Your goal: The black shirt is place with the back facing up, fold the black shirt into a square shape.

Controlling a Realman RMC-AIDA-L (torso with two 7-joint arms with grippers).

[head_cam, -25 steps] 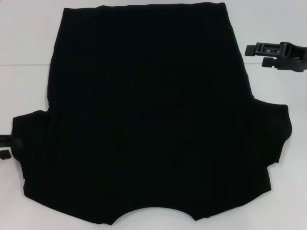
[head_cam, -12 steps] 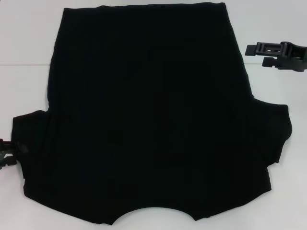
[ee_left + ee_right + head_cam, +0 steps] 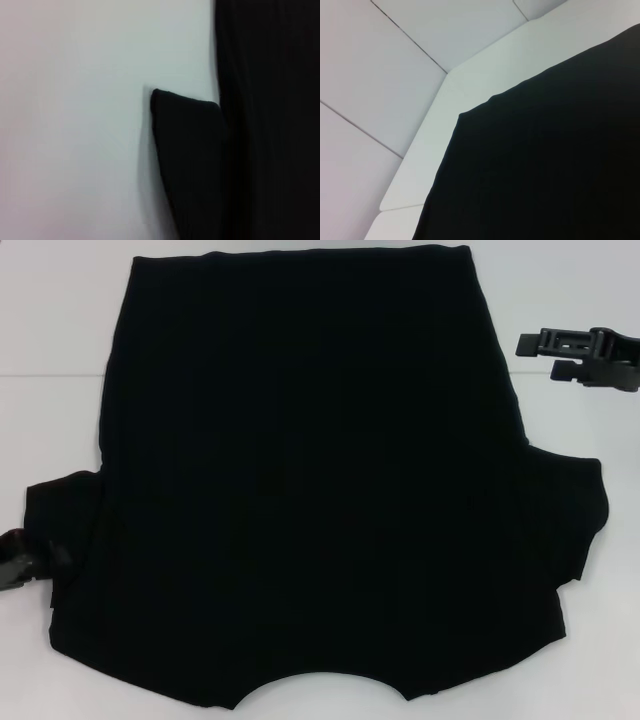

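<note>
The black shirt (image 3: pixel 310 470) lies spread flat on the white table (image 3: pixel 50 320), with its curved neckline at the near edge and its hem at the far side. My left gripper (image 3: pixel 14 565) sits low at the far left, right against the edge of the shirt's left sleeve (image 3: pixel 60 530), where the cloth is slightly rumpled. The left wrist view shows that sleeve (image 3: pixel 190 160) as a dark flap beside the shirt's body. My right gripper (image 3: pixel 545 357) hovers open off the shirt's right side, clear of the cloth. A hem corner of the shirt (image 3: pixel 545 160) shows in the right wrist view.
Bare white table surrounds the shirt on the left and right. A seam line (image 3: pixel 40 375) crosses the tabletop. The table's angled edge (image 3: pixel 420 165) and pale wall panels (image 3: pixel 380 60) beyond it show in the right wrist view.
My left gripper has moved in against the left sleeve and dropped a little lower, and the sleeve edge has wrinkled. The right gripper has shifted very slightly to the right.
</note>
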